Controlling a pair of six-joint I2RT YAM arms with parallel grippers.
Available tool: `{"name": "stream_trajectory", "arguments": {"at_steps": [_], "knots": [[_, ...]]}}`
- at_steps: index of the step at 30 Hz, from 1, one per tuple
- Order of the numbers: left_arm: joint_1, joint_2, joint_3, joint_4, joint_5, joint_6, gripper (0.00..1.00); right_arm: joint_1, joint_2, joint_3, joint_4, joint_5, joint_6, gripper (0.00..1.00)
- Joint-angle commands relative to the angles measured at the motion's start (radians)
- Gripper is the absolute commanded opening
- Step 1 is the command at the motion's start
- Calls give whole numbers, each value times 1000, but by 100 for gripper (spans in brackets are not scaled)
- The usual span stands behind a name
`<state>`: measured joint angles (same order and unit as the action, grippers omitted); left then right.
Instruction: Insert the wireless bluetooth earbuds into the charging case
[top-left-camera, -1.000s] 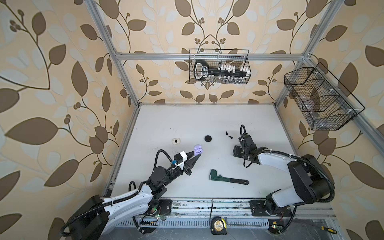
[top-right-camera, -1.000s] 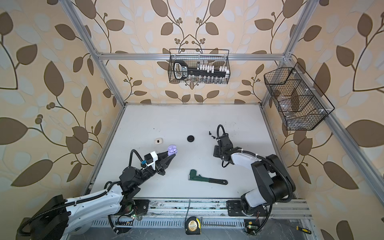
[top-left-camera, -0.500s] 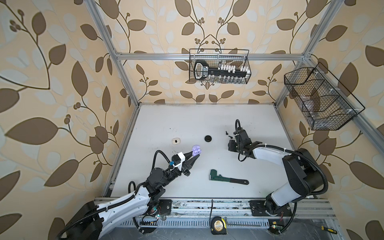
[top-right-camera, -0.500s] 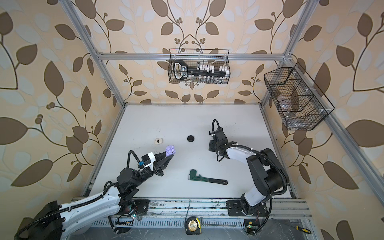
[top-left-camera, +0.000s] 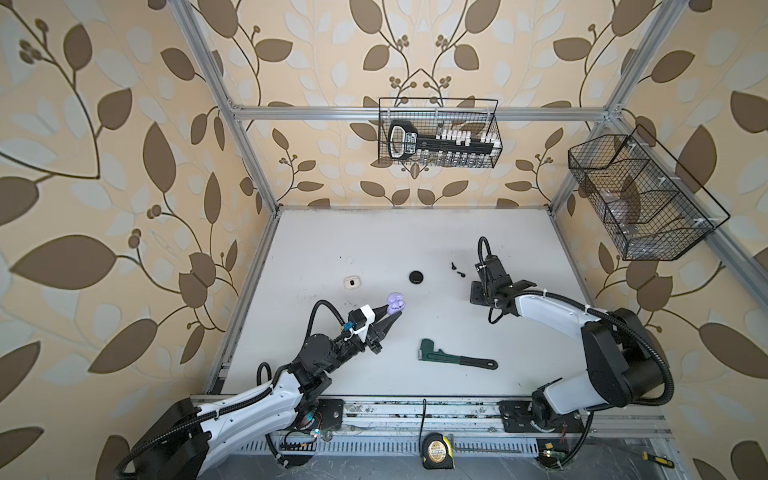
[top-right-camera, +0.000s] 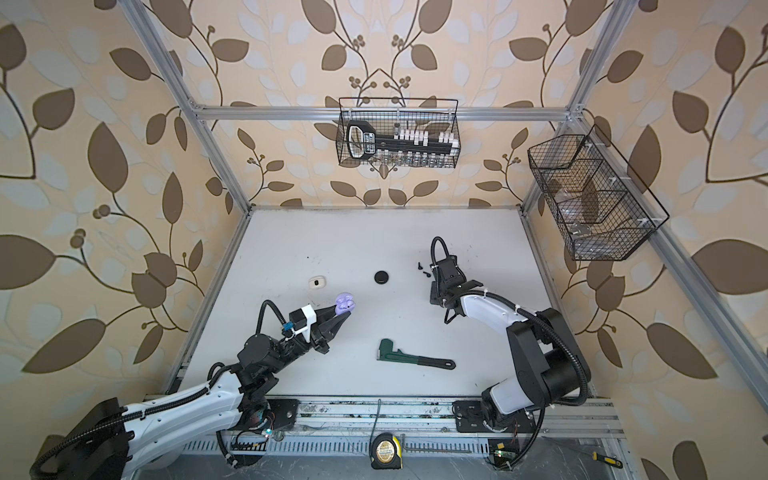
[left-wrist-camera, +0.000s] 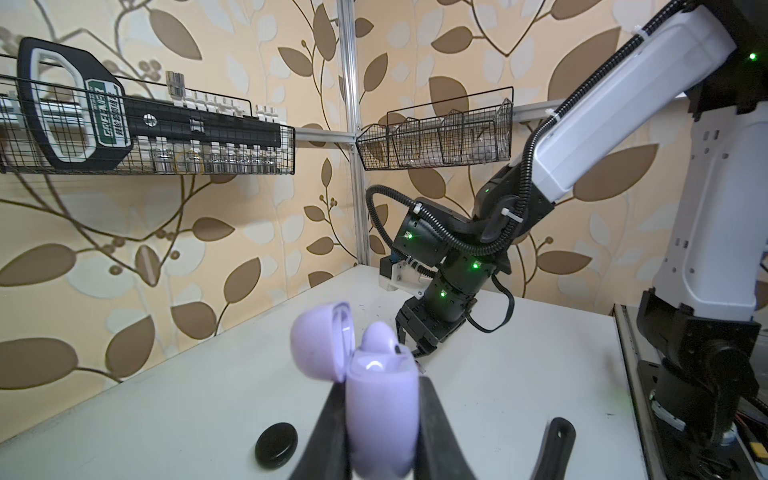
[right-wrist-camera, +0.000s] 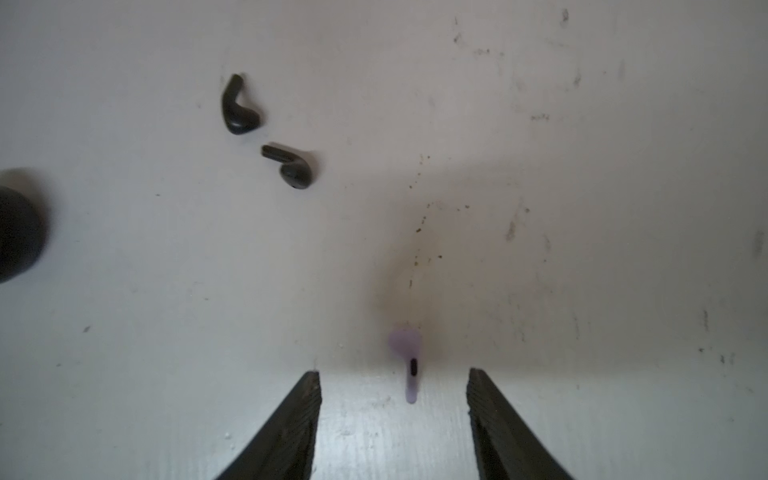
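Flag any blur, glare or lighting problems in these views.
Right wrist view: lavender earbud soft, black earbuds sharper. Left wrist view: lavender case close to the lens, blurred, small glare spot on it. Both top views: sharp, evenly lit.

Pipe wrench (top-left-camera: 455, 359), tape measure (top-left-camera: 435, 451)

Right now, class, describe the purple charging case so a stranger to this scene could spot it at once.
On the white table, follow the left arm to the left gripper, shut on the purple charging case. Unlike the white case and the black case lying nearby, it is lavender, gripped, with its lid open.
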<state>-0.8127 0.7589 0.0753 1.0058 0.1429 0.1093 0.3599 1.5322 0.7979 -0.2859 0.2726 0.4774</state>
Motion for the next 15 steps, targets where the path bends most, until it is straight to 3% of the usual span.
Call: {"name": "stream_trajectory", "arguments": {"at_steps": [1,8,15], "knots": [[-8,13,17,70,22,20,0,-10,60,45,-69,-12,-52,56],[-9,19,15,74,14,21,0,-15,129,93,-80,-61,-73,53],[-9,3,8,69,8,21,0,-53,120,93,-86,-100,-77,43]]}}
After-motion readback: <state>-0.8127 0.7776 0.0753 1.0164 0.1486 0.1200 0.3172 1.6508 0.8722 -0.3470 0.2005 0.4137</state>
